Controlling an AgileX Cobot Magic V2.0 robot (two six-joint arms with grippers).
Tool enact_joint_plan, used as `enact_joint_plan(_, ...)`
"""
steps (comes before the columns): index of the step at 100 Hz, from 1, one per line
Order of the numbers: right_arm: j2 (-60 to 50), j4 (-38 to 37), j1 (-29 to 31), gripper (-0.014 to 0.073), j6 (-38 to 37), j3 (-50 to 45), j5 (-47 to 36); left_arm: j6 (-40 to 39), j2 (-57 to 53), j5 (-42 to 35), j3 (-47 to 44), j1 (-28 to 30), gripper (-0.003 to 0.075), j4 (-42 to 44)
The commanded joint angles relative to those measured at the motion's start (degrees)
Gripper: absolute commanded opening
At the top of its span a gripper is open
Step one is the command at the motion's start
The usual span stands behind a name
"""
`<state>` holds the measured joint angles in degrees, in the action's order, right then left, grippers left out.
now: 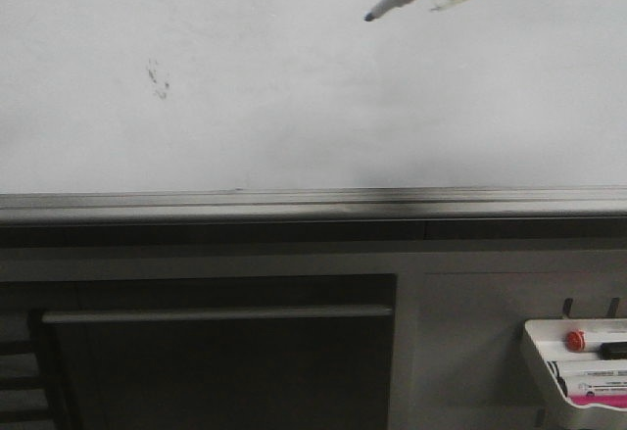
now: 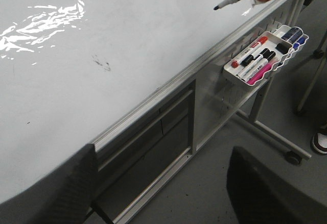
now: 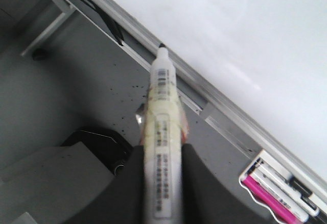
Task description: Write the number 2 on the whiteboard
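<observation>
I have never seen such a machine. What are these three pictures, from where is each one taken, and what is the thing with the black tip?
This is a robot with two arms, and each arm ends in an end effector with a small camera above it. The front view looks straight ahead at a whiteboard with a grey rail under it. The other two pictures come from the cameras on the left and right wrists.

The thing with the black tip is a marker, uncapped. The right end effector holds it between its dark fingers, and the tip points toward the board. I cannot tell if it touches. No number is written yet; only a small dark smudge shows. The left end effector holds nothing. A white tray of spare markers hangs below the board on the right.
</observation>
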<state>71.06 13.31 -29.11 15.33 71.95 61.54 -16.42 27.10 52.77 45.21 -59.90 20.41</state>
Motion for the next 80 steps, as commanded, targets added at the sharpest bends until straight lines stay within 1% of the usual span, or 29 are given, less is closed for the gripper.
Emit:
enact_joint_plan(1, 2.43, 14.52, 5.40, 0.0004, 10.66, 5.04, 1.23, -0.63, 0.50, -3.59, 1.39, -0.26, 0.0494, 1.88)
enact_joint_plan(3, 3.12, 19.05, 7.00, 0.0004, 13.03, 5.28, 2.47, -0.63, 0.50, -3.44, 1.39, -0.26, 0.0494, 2.05)
enact_joint_plan(4, 3.32, 20.37, 7.52, 0.0004, 15.05, 5.46, 2.84, -0.63, 0.50, -3.44, 1.39, -0.26, 0.0494, 2.08)
enact_joint_plan(7, 3.98, 24.49, 9.44, 0.0004, 18.05, 5.43, 4.25, -0.63, 0.50, -3.36, 1.39, -0.26, 0.0494, 2.33)
enact_joint_plan(10, 4.69, 26.31, 11.17, 0.0004, 20.14, 5.43, 5.05, -0.63, 0.50, -3.36, 1.39, -0.26, 0.0494, 2.45)
enact_joint_plan(20, 6.43, 23.94, 12.02, 0.0004, 20.67, 5.43, 4.80, -0.63, 0.50, -3.36, 1.39, -0.26, 0.0494, 2.45)
enact_joint_plan(42, 8.39, 23.60, 11.29, 0.0004, 21.19, 5.43, 0.48, -0.63, 0.50, -3.36, 1.39, -0.26, 0.0494, 2.84)
enact_joint_plan(62, 10.05, 22.02, 11.29, 0.0004, 21.19, 5.78, 0.39, -0.63, 0.50, -3.36, 1.39, -0.26, 0.0494, 2.94)
enact_joint_plan(73, 11.93, 21.53, 11.16, 0.0004, 20.92, 7.88, 0.88, -0.63, 0.50, -3.36, 1.39, -0.26, 0.0494, 2.94)
enact_joint_plan(80, 13.65, 19.96, 11.16, 0.0004, 19.97, 10.07, 2.14, -0.63, 0.50, -3.36, 1.39, -0.26, 0.0494, 2.94)
